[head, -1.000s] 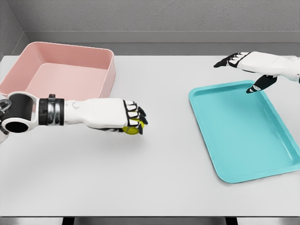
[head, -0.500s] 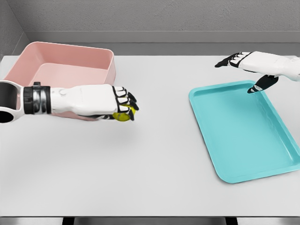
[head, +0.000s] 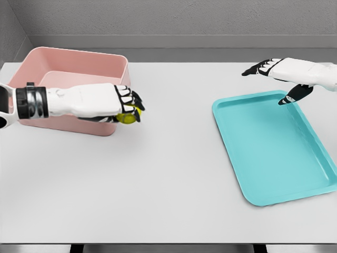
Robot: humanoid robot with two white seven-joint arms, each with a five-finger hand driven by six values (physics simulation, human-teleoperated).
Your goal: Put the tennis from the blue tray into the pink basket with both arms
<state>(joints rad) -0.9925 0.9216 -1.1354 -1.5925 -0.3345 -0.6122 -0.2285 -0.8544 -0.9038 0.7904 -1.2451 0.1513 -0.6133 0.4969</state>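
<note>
At the upper left of the frame sits the pink basket [head: 79, 71], a shallow rectangular tub with rounded corners, its open inside showing nothing but its own pink floor. Across its near wall reaches the left arm, coming in from the left edge with a black banded wrist and a white forearm, and ending in the left hand [head: 118, 104], which lies just at the basket's near right corner. That hand's black-tipped fingers [head: 132, 100] are curled down around the tennis ball [head: 125, 117], a small yellow-green ball that peeks out beneath the palm and knuckles; the ball is held above the white table [head: 168, 174], right beside the basket's outer wall and not inside it. Whether the ball hangs over the rim or just in front of it cannot be told from this angle. The middle of the frame is plain tabletop, running from the grey back wall down to the near edge at the bottom. On the right lies the blue tray [head: 274, 153], a turquoise rectangle with a raised lip, set at a slant so that its long sides run from the upper middle toward the lower right. At the upper right the right hand [head: 281, 74] hovers above the tray's far edge, its arm entering from the right edge; its fingers are spread and relaxed, pointing leftward, with the thumb angled down toward the tray, and it holds nothing.
</note>
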